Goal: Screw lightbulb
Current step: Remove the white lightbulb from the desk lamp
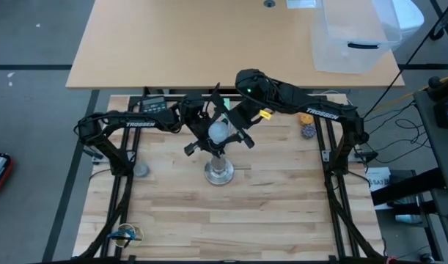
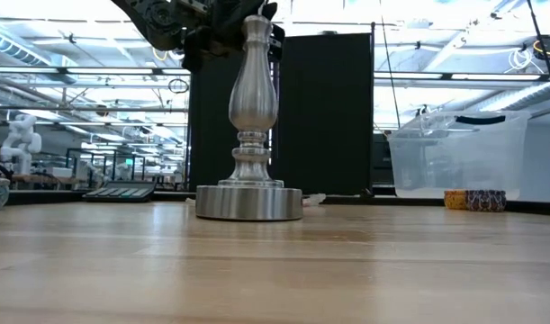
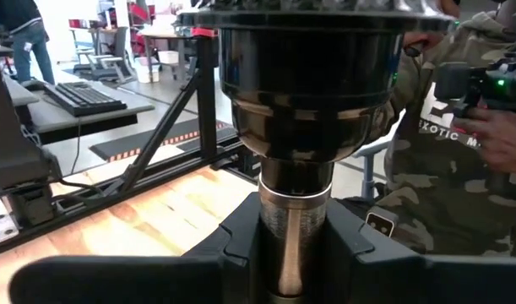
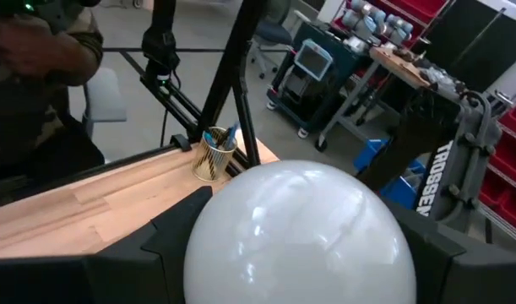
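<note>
the right gripper [image 1: 225, 132] is clamping the lightbulb [image 1: 219, 131] over the top of the stand [image 1: 218, 173], its fingers [image 4: 156, 241] pressing the white globe [image 4: 300, 232] from both sides. the left gripper [image 1: 209, 139] is gripping the stand's neck [image 3: 296, 224] just under the black socket [image 3: 312, 76]. the stand is sitting mid-table with bare wood [image 1: 282, 205] lying open around its base, well away from the edges.
</note>
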### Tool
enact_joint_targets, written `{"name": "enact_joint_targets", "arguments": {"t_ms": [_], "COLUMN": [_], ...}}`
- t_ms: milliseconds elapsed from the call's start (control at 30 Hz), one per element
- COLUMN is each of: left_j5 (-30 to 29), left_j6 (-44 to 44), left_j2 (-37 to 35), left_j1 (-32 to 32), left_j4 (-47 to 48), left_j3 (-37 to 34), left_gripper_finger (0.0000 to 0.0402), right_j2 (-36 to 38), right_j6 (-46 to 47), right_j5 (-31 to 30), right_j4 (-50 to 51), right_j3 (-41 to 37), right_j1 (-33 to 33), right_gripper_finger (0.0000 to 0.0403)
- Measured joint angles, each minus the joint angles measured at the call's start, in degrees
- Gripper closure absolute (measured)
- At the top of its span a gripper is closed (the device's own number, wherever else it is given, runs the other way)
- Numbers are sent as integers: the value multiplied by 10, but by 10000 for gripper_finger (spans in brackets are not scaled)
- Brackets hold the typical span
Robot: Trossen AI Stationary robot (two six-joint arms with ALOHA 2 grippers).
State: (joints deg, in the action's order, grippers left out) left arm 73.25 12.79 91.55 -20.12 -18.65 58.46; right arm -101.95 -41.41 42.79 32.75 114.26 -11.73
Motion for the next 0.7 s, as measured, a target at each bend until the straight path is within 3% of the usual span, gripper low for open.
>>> {"name": "enact_joint_targets", "arguments": {"t_ms": [333,467,700], "left_j5": [14,1,-12], "left_j6": [6,2,0], "left_j2": [0,0,-1], "left_j1": [1,1,1], "left_j4": [1,1,2], "left_j3": [0,0,0], "left_gripper_finger": [331,331,331], "right_j2": [-12,-11,-5], "right_j6": [11,68,89], "right_j5": [45,5,-75], "right_j4": [-26,-42,-75], "right_j3": [0,0,2], "right_j1": [0,6,26], "right_gripper_finger": [148,133,101]}}
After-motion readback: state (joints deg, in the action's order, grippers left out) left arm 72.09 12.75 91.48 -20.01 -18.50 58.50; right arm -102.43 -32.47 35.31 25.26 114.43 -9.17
